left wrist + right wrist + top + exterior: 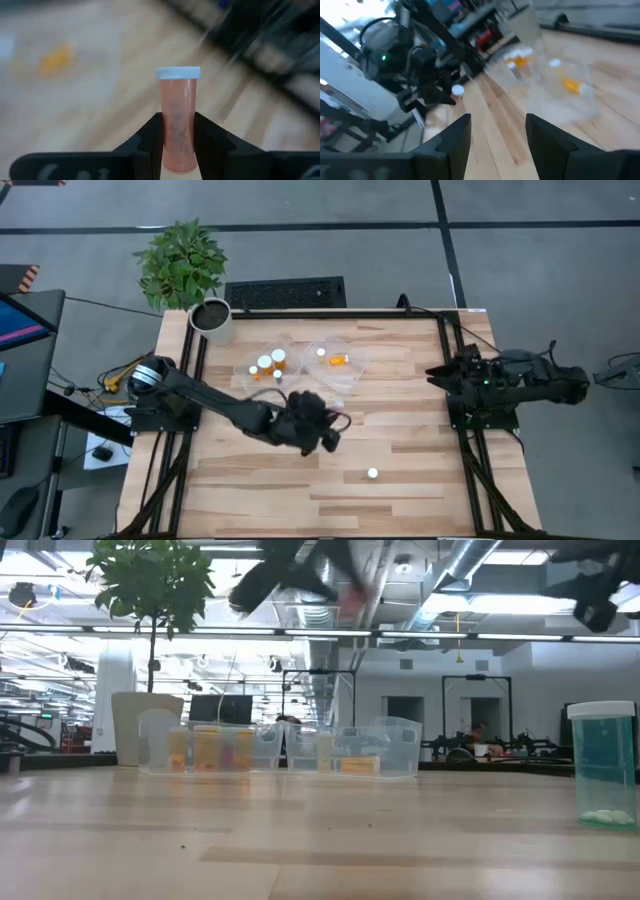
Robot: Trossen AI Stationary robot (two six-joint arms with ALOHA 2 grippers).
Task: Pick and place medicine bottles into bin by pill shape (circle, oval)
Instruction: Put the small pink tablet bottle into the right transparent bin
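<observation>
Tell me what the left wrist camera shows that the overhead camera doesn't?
Only the left wrist view shows the left gripper shut on a translucent orange bottle with a white cap, held upright. Only the high view shows both clear plastic trays holding more bottles, the potted plant, a lone bottle and the waiting right gripper. Both show the wooden table.

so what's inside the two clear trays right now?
Left tray: four upright bottles with white caps. Right tray: one upright bottle and one lying on its side. Pill shapes can't be made out. The left gripper's bottle isn't in a tray.
</observation>
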